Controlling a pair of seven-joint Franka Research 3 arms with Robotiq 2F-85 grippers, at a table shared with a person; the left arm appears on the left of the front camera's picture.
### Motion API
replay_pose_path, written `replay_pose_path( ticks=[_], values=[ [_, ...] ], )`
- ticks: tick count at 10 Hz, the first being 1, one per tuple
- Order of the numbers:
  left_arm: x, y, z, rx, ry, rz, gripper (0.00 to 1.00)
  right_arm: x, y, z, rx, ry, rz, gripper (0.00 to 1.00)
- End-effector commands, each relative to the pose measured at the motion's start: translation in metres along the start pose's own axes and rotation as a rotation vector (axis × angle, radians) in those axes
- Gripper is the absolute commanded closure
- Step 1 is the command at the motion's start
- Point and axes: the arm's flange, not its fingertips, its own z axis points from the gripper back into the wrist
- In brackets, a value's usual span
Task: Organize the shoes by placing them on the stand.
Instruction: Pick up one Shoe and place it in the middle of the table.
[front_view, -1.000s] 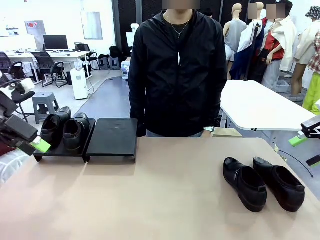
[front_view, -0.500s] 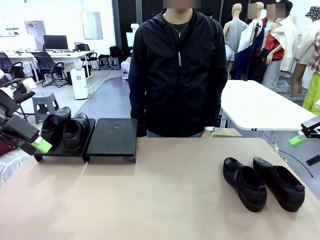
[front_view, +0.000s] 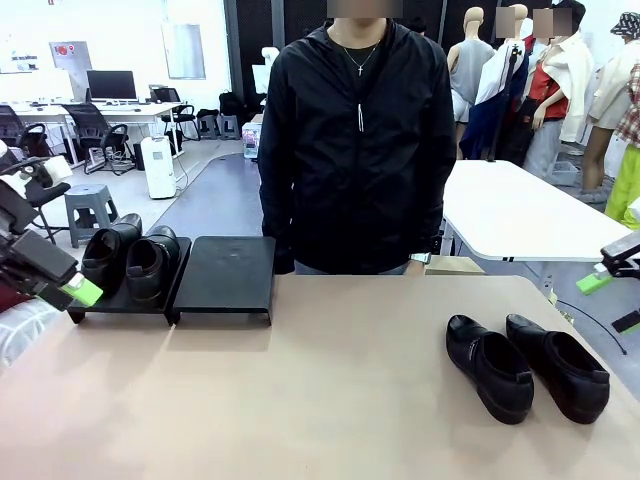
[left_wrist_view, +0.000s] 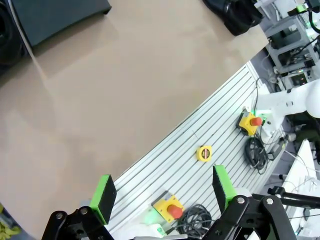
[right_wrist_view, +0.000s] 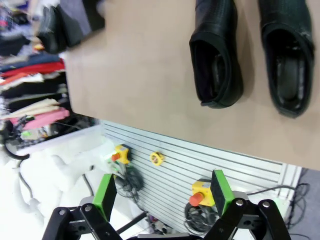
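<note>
Toward the near right of the surface (front_view: 330, 400), a first shoe (front_view: 490, 370) and a second shoe (front_view: 560, 365) lie side by side, toes away from the robot. At the far left, the left platform (front_view: 110, 308) carries a pair of shoes (front_view: 130, 262); the right platform (front_view: 225, 270), just beside it, shows a bare top. Broad open surface lies between. The left gripper (left_wrist_view: 164, 192) hovers off the left edge, fingers spread, holding nothing. The right gripper (right_wrist_view: 161, 194) hangs past the right edge, likewise spread. A person (front_view: 350, 140) stands behind the far edge.

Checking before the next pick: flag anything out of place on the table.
Two shoes lie loose on the table at the robot's right, angled, off the stand. The other pair sits on it. Nothing looks damaged or spilled.
</note>
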Motion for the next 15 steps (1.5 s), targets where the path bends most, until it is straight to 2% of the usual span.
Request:
replay_pose_path(
  ticks=[1, 2, 3, 4, 5, 6, 7, 8, 9, 10, 12, 13, 15],
  values=[
    [0.0, 0.001, 0.002, -0.026, -0.004, -0.02, 0.0, 0.052, 0.06, -0.065, -0.336, 0.034, 0.023, 0.0],
    [0.0, 0.001, 0.002, -0.026, -0.004, -0.02, 0.0, 0.086, 0.065, -0.102, -0.447, 0.046, 0.0, 0.0],
    [0.0, 0.001, 0.002, -0.026, -0.004, -0.02, 0.0, 0.117, 0.059, -0.132, -0.64, -0.109, -0.119, 0.0],
    [0.0, 0.001, 0.002, -0.026, -0.004, -0.02, 0.0, 0.13, 0.059, -0.152, -0.68, -0.159, -0.09, 0.0],
    [0.0, 0.001, 0.002, -0.026, -0.004, -0.02, 0.0, 0.134, 0.059, -0.158, -0.711, -0.225, -0.044, 0.0],
    [0.0, 0.001, 0.002, -0.026, -0.004, -0.02, 0.0, 0.124, 0.066, -0.145, -0.679, -0.209, 0.002, 0.0],
    [0.0, 0.001, 0.002, -0.026, -0.004, -0.02, 0.0, 0.122, 0.07, -0.17, -0.599, -0.178, 0.022, 0.0],
    [0.0, 0.001, 0.002, -0.026, -0.004, -0.02, 0.0, 0.122, 0.07, -0.17, -0.599, -0.178, 0.022, 0.0],
    [0.0, 0.001, 0.002, -0.026, -0.004, -0.02, 0.0, 0.133, 0.058, -0.166, -0.651, -0.208, 0.022, 0.0],
    [0.0, 0.001, 0.002, -0.026, -0.004, -0.02, 0.0, 0.143, 0.052, -0.157, -0.705, -0.042, 0.103, 0.0],
    [0.0, 0.001, 0.002, -0.026, -0.004, -0.02, 0.0, 0.14, 0.038, -0.145, -0.701, 0.115, 0.186, 0.0],
    [0.0, 0.001, 0.002, -0.026, -0.004, -0.02, 0.0, 0.133, 0.034, -0.148, -0.728, 0.143, 0.201, 0.0],
    [0.0, 0.001, 0.002, -0.026, -0.004, -0.02, 0.0, 0.123, 0.023, -0.157, -0.758, 0.122, 0.172, 0.0]
  ],
)
